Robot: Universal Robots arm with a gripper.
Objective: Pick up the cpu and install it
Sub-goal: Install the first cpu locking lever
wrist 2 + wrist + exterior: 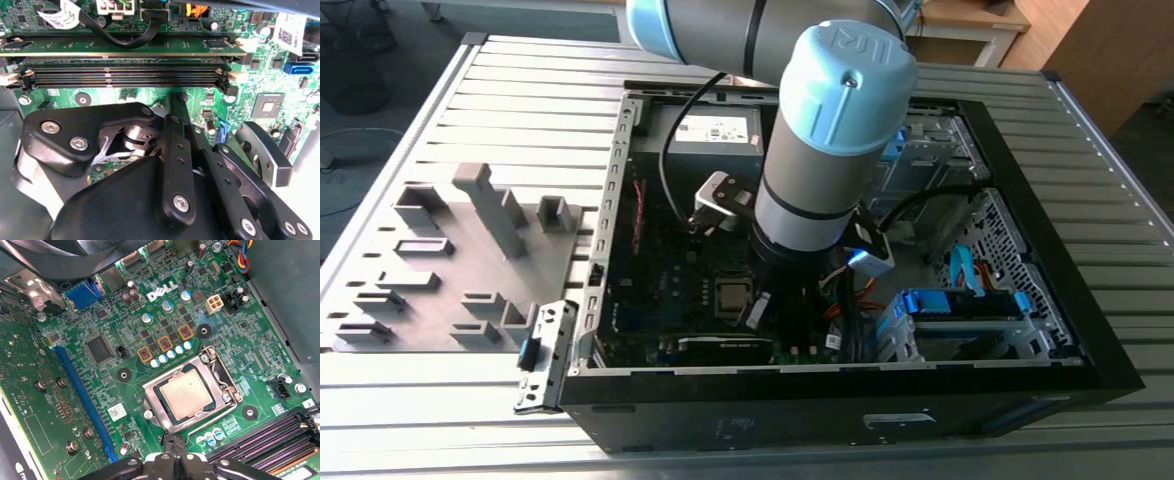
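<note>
In the exterior view the arm [821,180] reaches down into the open computer case [854,400], mid-frame. In the second wrist view the gripper [175,105] stands over the green motherboard [280,75]; its fingers are closed, with nothing between them. In the first wrist view the cpu [186,394] lies flat in its socket [220,385], centre frame, not gripped.

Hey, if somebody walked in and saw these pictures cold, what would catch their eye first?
Probably the big grey and pale-blue robot arm reaching down into the open computer case in the exterior view. Next, in the first wrist view, the cpu sitting inside the silver-framed socket on the green motherboard, just ahead of the gripper.
</note>
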